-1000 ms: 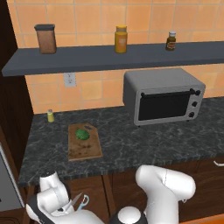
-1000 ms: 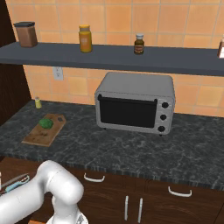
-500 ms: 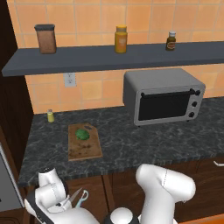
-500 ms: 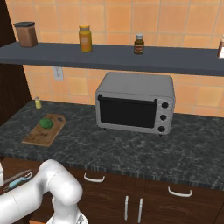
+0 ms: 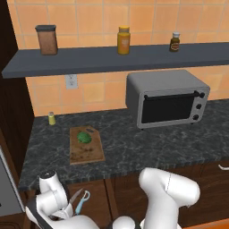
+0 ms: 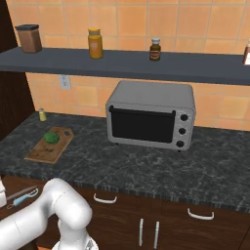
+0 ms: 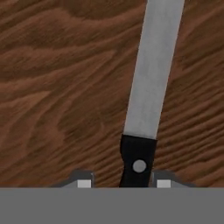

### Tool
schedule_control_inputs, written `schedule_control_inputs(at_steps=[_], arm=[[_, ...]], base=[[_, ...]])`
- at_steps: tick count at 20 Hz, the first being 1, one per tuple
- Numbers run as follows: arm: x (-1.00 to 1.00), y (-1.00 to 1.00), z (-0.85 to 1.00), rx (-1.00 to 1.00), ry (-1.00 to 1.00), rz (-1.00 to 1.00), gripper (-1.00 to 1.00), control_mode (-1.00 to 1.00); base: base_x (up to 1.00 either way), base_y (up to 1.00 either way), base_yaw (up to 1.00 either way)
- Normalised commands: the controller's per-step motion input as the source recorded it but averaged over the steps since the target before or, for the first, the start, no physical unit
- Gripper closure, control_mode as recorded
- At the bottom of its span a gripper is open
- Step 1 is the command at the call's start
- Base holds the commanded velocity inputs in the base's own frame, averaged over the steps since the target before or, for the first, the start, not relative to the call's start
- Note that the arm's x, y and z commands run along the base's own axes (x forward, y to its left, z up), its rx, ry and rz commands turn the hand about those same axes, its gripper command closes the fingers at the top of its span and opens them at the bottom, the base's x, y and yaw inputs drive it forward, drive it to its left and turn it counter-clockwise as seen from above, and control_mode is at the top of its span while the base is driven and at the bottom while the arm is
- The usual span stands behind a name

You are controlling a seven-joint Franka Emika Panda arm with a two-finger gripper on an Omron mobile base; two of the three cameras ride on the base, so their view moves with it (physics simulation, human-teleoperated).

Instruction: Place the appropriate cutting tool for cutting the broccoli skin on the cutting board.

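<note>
Knife (image 7: 148, 83) shows slim silver blade, black riveted handle; end effector (image 7: 123, 183) fingertips flank that handle, grip unclear.

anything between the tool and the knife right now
Nothing visible. In the hand view the knife lies on a dark wood surface, its black handle running down between the two fingertips of the tool, with no object in between. Whether the fingers touch the handle yet cannot be told.
</note>
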Motion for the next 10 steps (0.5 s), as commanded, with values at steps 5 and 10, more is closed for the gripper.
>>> schedule_control_inputs(at_steps=[5, 10], arm=[[0.00, 0.00, -0.10, 0.01, 0.00, -0.01, 1.00, -1.00], [-0.24, -0.19, 0.65, -0.04, -0.03, -0.17, 1.00, -1.00]], base=[[0.00, 0.00, 0.00], [0.00, 0.00, 0.00]])
